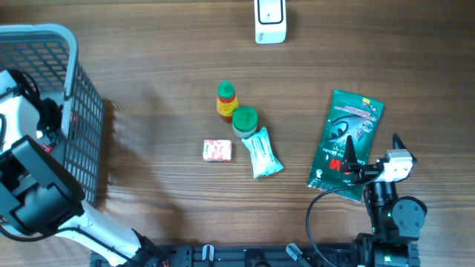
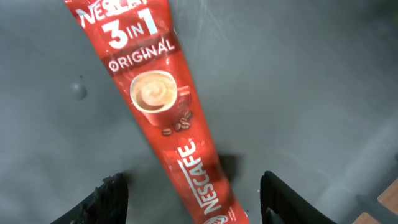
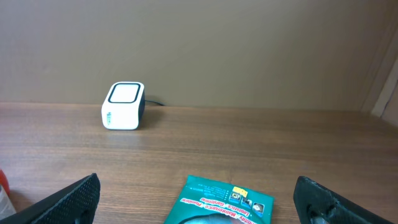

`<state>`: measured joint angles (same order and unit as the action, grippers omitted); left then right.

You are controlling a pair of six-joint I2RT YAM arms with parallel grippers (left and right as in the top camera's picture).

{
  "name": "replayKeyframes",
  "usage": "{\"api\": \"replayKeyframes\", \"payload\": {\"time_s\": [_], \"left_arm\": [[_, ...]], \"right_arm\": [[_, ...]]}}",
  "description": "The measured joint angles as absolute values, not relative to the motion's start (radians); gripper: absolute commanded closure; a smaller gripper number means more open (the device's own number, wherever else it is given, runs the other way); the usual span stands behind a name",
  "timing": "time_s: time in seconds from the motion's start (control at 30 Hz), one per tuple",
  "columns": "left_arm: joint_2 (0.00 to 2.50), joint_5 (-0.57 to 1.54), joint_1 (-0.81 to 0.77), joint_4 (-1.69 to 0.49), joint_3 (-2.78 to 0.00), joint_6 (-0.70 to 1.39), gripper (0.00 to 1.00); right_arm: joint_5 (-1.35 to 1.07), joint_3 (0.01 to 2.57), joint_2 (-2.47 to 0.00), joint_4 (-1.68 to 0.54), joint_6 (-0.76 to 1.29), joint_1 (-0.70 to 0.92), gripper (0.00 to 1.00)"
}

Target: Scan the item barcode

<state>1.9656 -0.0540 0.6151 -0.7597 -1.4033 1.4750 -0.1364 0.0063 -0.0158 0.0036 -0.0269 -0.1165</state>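
Note:
A red Nescafe 3-in-1 sachet (image 2: 163, 112) lies flat on a grey floor in the left wrist view. My left gripper (image 2: 193, 186) hangs over its lower end, open, with a gap between each finger and the sachet. In the overhead view the left arm (image 1: 33, 185) reaches into the grey wire basket (image 1: 83, 96), and the sachet is partly hidden there. The white scanner (image 1: 270, 21) (image 3: 123, 106) stands at the table's far edge. My right gripper (image 1: 349, 159) (image 3: 196, 190) stands wide open over a green packet (image 1: 346, 144) (image 3: 224, 202), holding nothing.
Mid-table are a yellow bottle with a red and green top (image 1: 225, 100), a green-lidded jar (image 1: 244, 120), a small pink box (image 1: 217, 150) and a white-green pouch (image 1: 263, 153). The basket fills the left side. A wall stands behind the scanner.

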Motion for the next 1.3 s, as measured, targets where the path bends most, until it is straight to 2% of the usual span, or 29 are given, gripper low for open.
{"api": "replayKeyframes", "payload": {"time_s": [0.07, 0.27, 0.37, 0.4, 0.43, 0.47, 0.53, 0.6, 0.63, 0.67, 1.03, 1.3], "left_arm": [[1.968, -0.054, 0.622, -0.782, -1.404, 1.493, 0.48], [2.000, 0.015, 0.684, -0.915, -1.429, 1.705, 0.30], [2.029, 0.082, 0.722, -0.922, -1.453, 1.759, 0.28], [2.037, 0.102, 0.731, -0.925, -1.460, 1.769, 0.32], [2.047, 0.126, 0.741, -0.928, -1.466, 1.782, 0.46], [2.056, 0.144, 0.748, -0.925, -1.470, 1.793, 0.55], [2.066, 0.172, 0.750, -0.914, -1.479, 1.814, 0.62], [2.075, 0.199, 0.749, -0.897, -1.484, 1.823, 0.72], [2.078, 0.210, 0.749, -0.890, -1.486, 1.828, 0.92], [2.080, 0.216, 0.748, -0.884, -1.487, 1.834, 0.96], [2.091, 0.195, 0.730, -0.889, -1.499, 1.826, 0.96], [2.048, 0.165, 0.728, -0.870, -1.481, 1.680, 0.96]], "right_arm": [[-0.136, 0.006, -0.016, 0.004, -0.027, -0.117, 0.00], [-0.136, 0.006, -0.016, 0.004, -0.027, -0.117, 0.00], [-0.136, 0.006, -0.016, 0.004, -0.027, -0.117, 0.00], [-0.136, 0.006, -0.016, 0.004, -0.027, -0.117, 0.00], [-0.136, 0.006, -0.016, 0.004, -0.027, -0.117, 0.00], [-0.136, 0.006, -0.016, 0.004, -0.027, -0.117, 0.00], [-0.136, 0.006, -0.016, 0.004, -0.027, -0.117, 0.00], [-0.136, 0.006, -0.016, 0.004, -0.027, -0.117, 0.00], [-0.136, 0.006, -0.016, 0.004, -0.027, -0.117, 0.00], [-0.136, 0.006, -0.016, 0.004, -0.027, -0.117, 0.00], [-0.136, 0.006, -0.016, 0.004, -0.027, -0.117, 0.00], [-0.136, 0.006, -0.016, 0.004, -0.027, -0.117, 0.00]]}}
